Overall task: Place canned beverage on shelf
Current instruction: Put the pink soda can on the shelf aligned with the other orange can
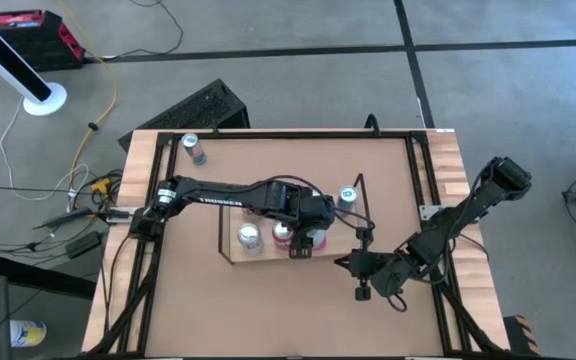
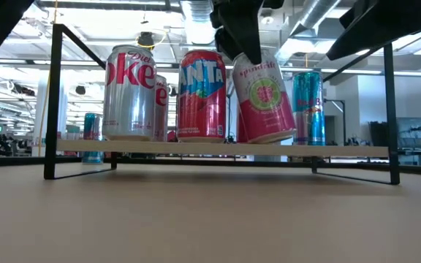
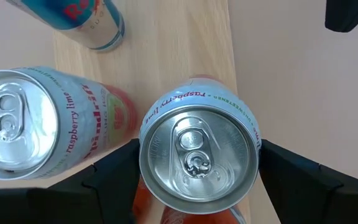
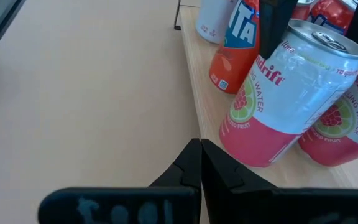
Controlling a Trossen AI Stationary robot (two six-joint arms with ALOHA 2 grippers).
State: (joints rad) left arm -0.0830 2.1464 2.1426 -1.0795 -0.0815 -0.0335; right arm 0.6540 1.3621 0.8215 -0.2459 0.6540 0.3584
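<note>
Left gripper (image 3: 194,171) pinches tilted raspberry-lime can (image 3: 196,158) on shelf (image 2: 218,148); seven cans there; right gripper (image 4: 199,163) at 4 o'clock, fingers pressed together.

Silver can (image 2: 130,93), at the shelf's (image 2: 218,148) far end from the pink one: "Diet", "oke" in red. Red can (image 2: 202,95) beside it: "ANTA". Pink can (image 2: 263,95) in my left gripper (image 3: 197,180): "Spindrift"; its rim reads "raspberry lime". My left arm (image 1: 218,195), reaching toward the shelf: "TROSSEN".
</note>
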